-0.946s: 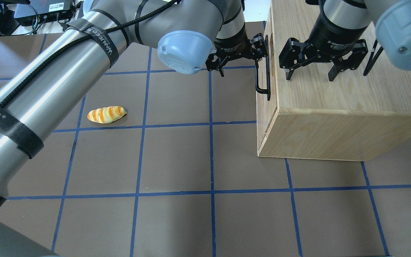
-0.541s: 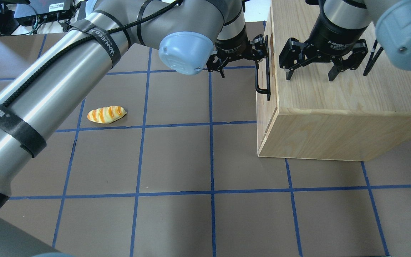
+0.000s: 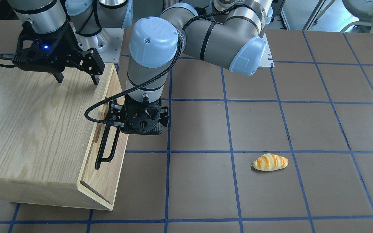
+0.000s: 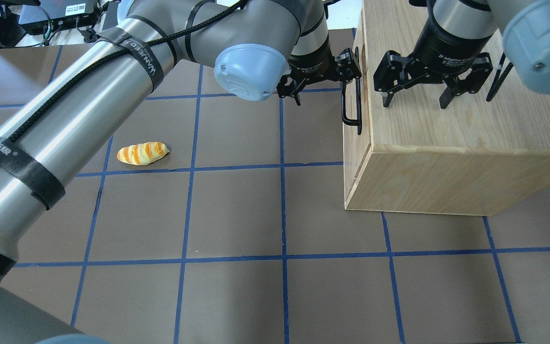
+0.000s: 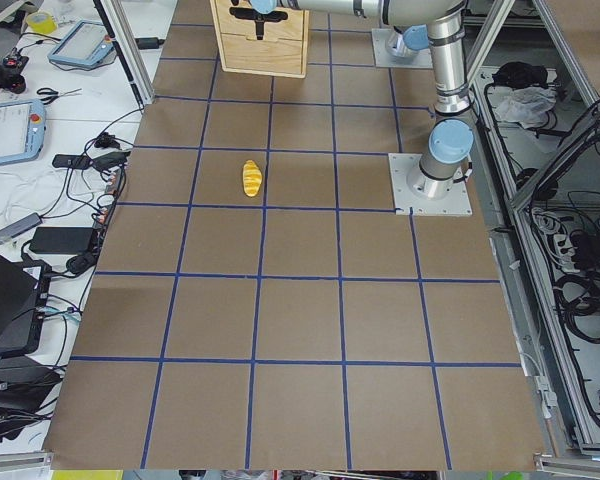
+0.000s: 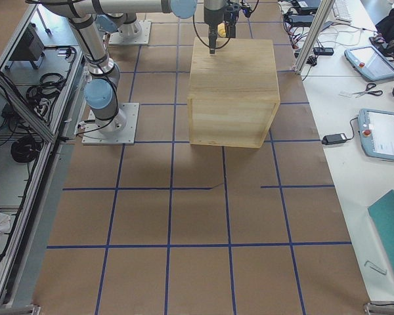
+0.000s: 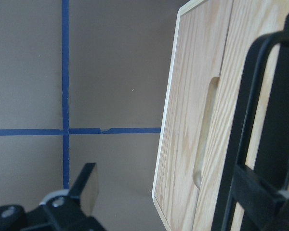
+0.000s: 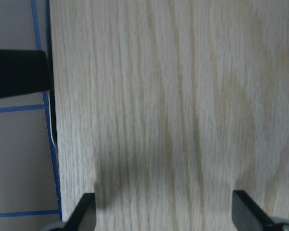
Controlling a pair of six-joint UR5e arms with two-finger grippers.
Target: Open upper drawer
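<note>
The upper drawer (image 4: 363,141) is the top panel of the pale-wood cabinet's front (image 3: 111,90), and it lies in line with the cabinet face. Its black bar handle (image 4: 351,102) (image 3: 107,145) (image 7: 253,96) stands over an oblong recess. My left gripper (image 4: 325,86) (image 3: 139,124) (image 7: 183,192) is open around the middle of the handle. One finger sits between the bar and the panel, and the other finger (image 7: 84,190) is out on the table side. My right gripper (image 4: 416,102) (image 3: 76,81) (image 8: 166,216) is open and empty over the cabinet top.
The oak-grain cabinet (image 4: 447,143) (image 6: 233,85) stands on the brown, blue-taped table at my right. A toy bread loaf (image 4: 142,153) (image 3: 270,162) (image 5: 251,177) lies on the table to my left, well away from the cabinet.
My left gripper and forearm have hardly moved. The handle, the drawer and the right gripper have not moved.
</note>
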